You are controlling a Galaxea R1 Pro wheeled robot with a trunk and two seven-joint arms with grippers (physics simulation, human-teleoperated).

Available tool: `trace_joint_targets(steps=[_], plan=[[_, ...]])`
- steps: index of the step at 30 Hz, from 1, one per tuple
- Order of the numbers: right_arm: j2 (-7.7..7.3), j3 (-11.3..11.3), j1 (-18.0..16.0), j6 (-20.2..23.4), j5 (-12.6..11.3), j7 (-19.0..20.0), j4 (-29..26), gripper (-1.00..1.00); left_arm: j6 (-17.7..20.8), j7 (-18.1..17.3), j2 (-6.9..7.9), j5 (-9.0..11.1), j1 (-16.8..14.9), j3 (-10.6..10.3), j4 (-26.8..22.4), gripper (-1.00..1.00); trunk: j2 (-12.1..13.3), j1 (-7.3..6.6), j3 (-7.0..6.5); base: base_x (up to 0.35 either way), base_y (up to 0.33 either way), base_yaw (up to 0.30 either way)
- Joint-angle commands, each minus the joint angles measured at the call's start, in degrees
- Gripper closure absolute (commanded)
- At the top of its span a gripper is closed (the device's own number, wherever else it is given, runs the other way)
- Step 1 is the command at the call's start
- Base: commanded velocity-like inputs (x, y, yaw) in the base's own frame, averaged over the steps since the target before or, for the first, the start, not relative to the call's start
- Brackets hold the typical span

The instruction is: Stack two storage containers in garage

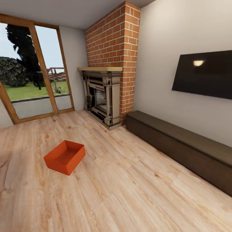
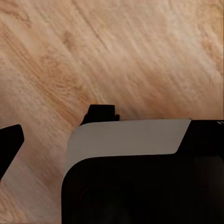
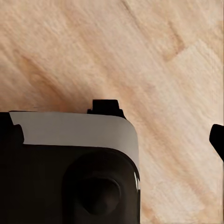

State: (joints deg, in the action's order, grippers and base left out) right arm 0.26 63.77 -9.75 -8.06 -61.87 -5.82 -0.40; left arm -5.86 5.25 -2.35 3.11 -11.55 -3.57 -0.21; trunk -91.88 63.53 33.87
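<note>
Grainy wood-plank floor (image 1: 129,187) under one thin-walled, apparently empty red-orange container (image 1: 64,157)

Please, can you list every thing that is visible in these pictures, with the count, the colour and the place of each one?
storage container: one, red-orange, open top up and nothing inside, on the wood floor at the head view's lower left.
floor: one, light wood planks, across the room; seen under both wrist cameras too.
fireplace: one, dark with a pale mantel, against the far wall.
brick chimney: one, red-orange, above and beside the fireplace.
glazed doors: two panes, wood frame, far left; grass and trees outside.
low bench cabinet: one, dark brown, along the right wall.
television: one, black, on the right wall above the cabinet.
left gripper: black fingers apart, over bare floor.
right gripper: black fingers apart, over bare floor.
</note>
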Motion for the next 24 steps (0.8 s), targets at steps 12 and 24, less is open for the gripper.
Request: trace_joint_targets(steps=[12,24], plan=[[0.00,0.4,0.0,-0.1,-0.4,-0.2,0.0,-1.00,-0.2,0.2,-0.02,0.3,-0.1,-0.4,0.1,-1.00,0.0,0.03,0.07,0.323,0.000,0.083],[0.00,0.4,0.0,-0.1,-0.4,-0.2,0.0,-1.00,-0.2,0.2,-0.02,0.3,-0.1,-0.4,0.1,-1.00,0.0,0.03,0.07,0.323,0.000,0.000]])
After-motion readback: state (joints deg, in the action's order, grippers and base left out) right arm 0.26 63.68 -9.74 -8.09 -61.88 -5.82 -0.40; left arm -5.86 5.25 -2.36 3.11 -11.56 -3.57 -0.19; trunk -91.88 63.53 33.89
